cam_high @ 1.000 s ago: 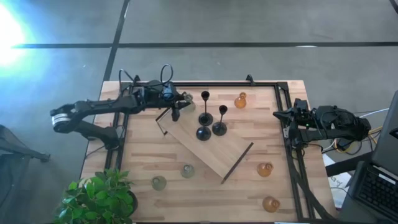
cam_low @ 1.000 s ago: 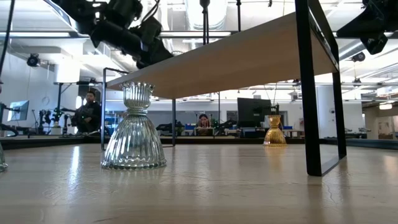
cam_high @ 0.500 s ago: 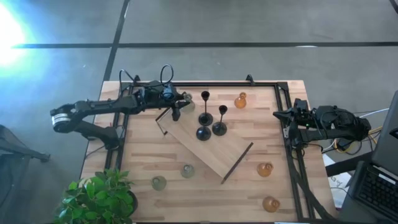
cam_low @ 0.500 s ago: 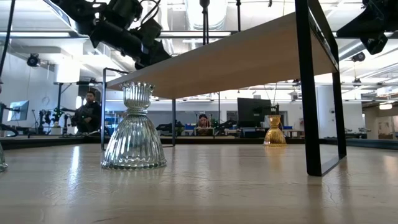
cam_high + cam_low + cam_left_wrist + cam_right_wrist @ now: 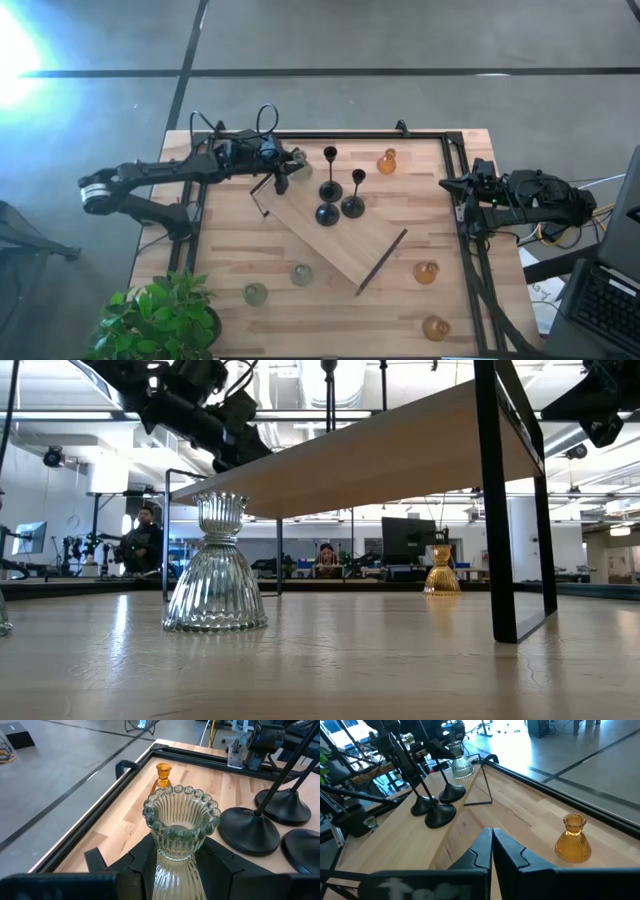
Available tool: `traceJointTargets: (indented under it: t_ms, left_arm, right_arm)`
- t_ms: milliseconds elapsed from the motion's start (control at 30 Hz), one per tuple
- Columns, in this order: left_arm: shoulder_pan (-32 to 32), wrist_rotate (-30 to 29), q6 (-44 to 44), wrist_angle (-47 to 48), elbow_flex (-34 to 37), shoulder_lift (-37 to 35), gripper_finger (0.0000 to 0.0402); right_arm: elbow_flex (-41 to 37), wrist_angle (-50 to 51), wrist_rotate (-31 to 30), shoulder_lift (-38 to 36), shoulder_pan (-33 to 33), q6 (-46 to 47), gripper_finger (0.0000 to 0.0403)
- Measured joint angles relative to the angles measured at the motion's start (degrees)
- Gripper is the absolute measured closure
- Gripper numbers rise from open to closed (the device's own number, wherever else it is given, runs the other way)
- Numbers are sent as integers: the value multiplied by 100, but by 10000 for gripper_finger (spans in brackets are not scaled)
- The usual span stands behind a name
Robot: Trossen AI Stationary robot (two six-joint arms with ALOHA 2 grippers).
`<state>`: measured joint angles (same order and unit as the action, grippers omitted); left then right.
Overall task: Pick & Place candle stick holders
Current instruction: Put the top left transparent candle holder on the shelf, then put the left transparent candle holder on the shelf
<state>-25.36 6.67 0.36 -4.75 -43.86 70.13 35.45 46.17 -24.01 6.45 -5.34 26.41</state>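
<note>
Wooden bench (image 5: 240,262) carries a raised board (image 5: 345,243); the left hand (image 5: 176,865) clamps a green glass holder (image 5: 180,827) upright above its corner, likely to join three black holders (image 5: 328,190). Right hand (image 5: 492,840) waits closed.

Glossy ribbed glass holder (image 5: 181,827); matt black holders (image 5: 339,195); smooth wooden board (image 5: 345,245)

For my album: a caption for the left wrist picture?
Left gripper holds a pale green glass holder beside three black holders.
</note>
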Motion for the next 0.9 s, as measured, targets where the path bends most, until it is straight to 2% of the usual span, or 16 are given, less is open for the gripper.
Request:
traceJointTargets:
  t_ms: [667,900]
  left_arm:
    - [4,-152,132,22,111,-6,276]
    - [2,-136,216,18,114,-2,228]
  right_arm:
    - [0,-1,0,1,-1,0,394]
    - [1,-1,0,0,-1,-1,394]
